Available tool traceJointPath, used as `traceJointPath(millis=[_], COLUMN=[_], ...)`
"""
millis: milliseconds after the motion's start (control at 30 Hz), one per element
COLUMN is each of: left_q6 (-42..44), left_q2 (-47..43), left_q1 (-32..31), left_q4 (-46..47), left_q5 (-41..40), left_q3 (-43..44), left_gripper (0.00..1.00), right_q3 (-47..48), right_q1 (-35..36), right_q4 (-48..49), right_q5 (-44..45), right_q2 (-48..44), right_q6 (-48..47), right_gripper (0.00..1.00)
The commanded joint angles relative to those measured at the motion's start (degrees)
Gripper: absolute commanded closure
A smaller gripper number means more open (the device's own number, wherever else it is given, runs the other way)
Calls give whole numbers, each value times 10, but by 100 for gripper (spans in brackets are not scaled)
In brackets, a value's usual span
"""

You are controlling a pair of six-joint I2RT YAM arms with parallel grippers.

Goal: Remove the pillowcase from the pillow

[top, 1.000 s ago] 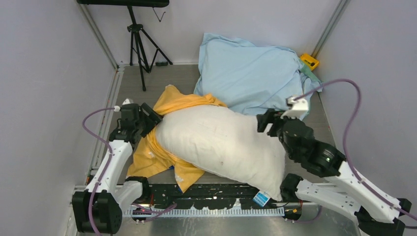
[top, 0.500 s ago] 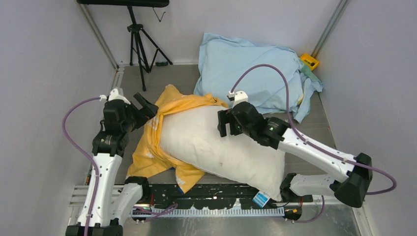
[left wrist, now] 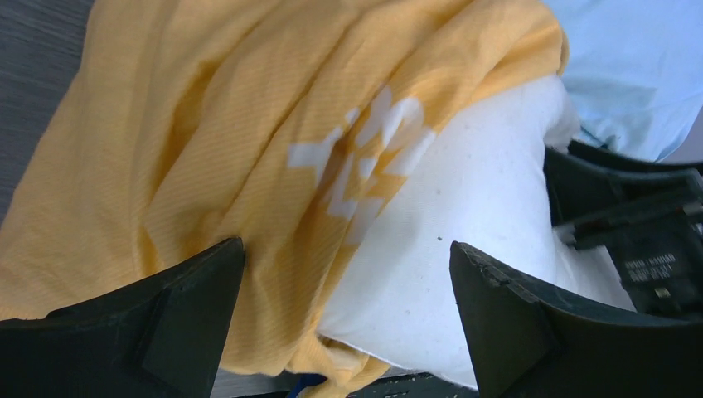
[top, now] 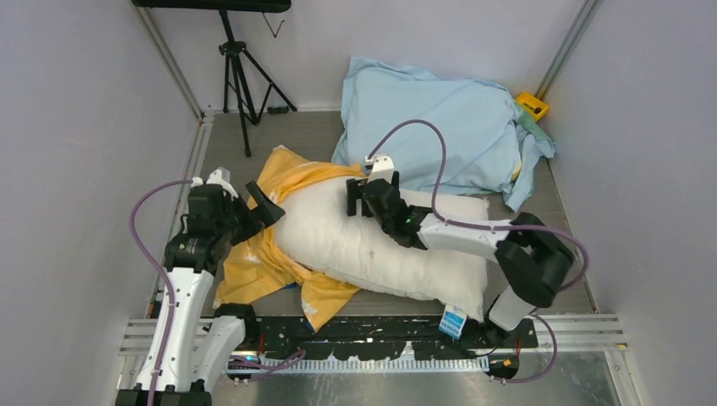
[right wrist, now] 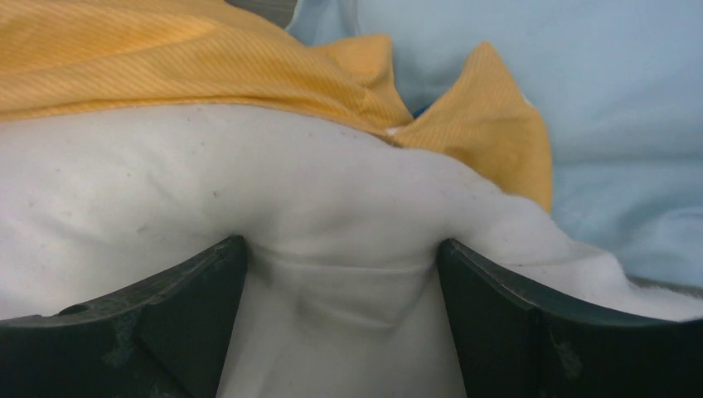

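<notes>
Left gripper (top: 258,211) open, jaws wide, over the pillowcase (top: 254,266) at the pillow's (top: 372,249) left end. Pillowcase covers only that end, the rest bunched on the table (top: 296,135) left of the pillow. Right gripper (top: 357,199) also open, fingers pressed into the pillow's far-left top, near the pillowcase edge.

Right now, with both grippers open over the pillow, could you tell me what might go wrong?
The left gripper straddles both pillowcase and pillow; closing there may pinch both, dragging the pillow along. The right gripper presses into the pillow close to the pillowcase edge, so it might trap that too.
</notes>
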Motion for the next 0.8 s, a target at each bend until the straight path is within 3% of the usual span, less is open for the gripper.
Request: traceJointPath(millis=[0, 167, 367, 567, 767], left_q6=[27, 40, 52, 47, 54], left_q2=[-23, -24, -17, -13, -34], left_q1=[-1, -1, -1, -1, -1], left_q4=[-2, -12, -21, -36, -75], left_q5=[7, -13, -29, -36, -60], left_q3=[1, 4, 5, 11, 34], left_gripper=[3, 3, 2, 2, 2], right_q3=[-5, 120, 184, 76, 67], right_q1=[-6, -6, -4, 5, 4], right_q4=[231, 173, 151, 251, 93], right_q5=[20, 36, 0, 10, 31], right_q2=[138, 272, 329, 235, 141], right_q6=[-32, -29, -39, -42, -28], right_gripper=[10, 10, 10, 10, 10])
